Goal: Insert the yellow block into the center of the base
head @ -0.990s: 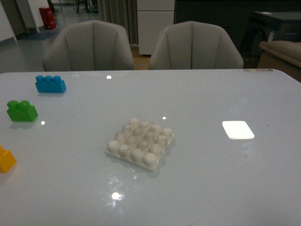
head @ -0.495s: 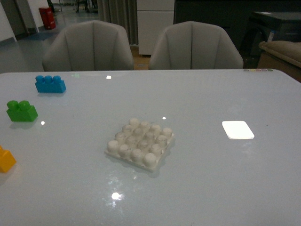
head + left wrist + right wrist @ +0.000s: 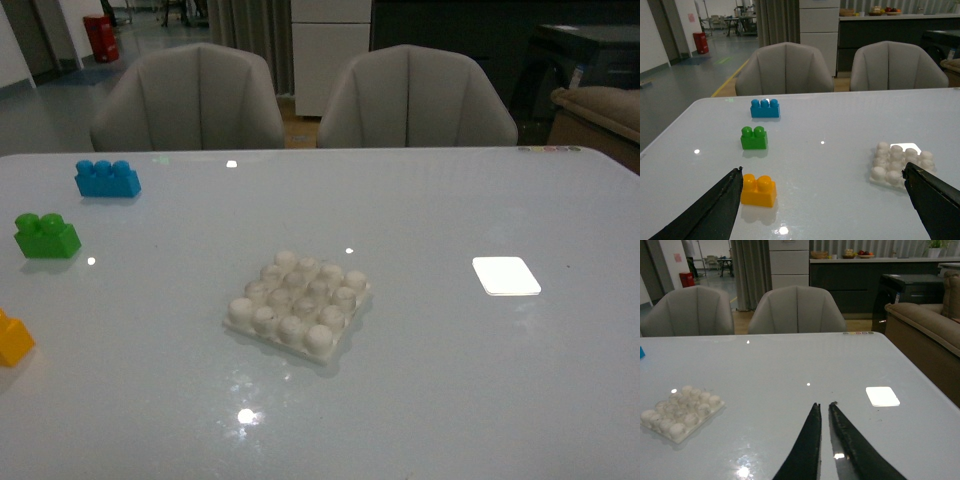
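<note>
On the table (image 3: 440,390) nothing moved; yellow block (image 3: 758,190) sits well apart from base (image 3: 297,305). My left pincer (image 3: 822,171) gapes wide, right pincer (image 3: 823,405) narrow, both empty.

- Glossy pale table (image 3: 450,400), light glare spots on it.
- White studded base (image 3: 298,303) flat near the middle, turned at an angle.
- Yellow block (image 3: 12,338) at the left edge, cut off by the front view.
- Green brick (image 3: 46,236) behind it, upright.
- Blue brick (image 3: 107,179) further back, three studs.
- Flat white patch (image 3: 506,275) right of the base, well apart.
</note>
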Motion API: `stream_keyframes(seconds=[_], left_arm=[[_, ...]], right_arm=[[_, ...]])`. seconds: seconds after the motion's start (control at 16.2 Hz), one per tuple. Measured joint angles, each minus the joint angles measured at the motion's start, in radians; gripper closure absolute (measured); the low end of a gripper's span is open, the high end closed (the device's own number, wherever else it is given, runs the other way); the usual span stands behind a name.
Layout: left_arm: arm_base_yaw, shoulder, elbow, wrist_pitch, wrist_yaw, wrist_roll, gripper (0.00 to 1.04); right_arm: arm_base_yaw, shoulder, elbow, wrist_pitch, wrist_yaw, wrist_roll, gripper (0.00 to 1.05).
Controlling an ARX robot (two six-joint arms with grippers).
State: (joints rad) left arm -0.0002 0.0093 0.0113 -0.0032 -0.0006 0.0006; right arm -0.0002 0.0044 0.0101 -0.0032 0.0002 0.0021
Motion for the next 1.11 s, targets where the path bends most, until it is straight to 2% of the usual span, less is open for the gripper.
stream_keyframes(seconds=[0.25,0.43,1.11], left_arm=[[0.000,0.000,0.000,0.000,0.000,0.000,0.07],[0.000,0.000,0.000,0.000,0.000,0.000,0.07],[0.000,0.000,0.000,0.000,0.000,0.000,0.07]], right_arm=[[0.000,0.000,0.000,0.000,0.000,0.000,0.41],[0.000,0.000,0.000,0.000,0.000,0.000,0.05],[0.000,0.000,0.000,0.000,0.000,0.000,0.06]])
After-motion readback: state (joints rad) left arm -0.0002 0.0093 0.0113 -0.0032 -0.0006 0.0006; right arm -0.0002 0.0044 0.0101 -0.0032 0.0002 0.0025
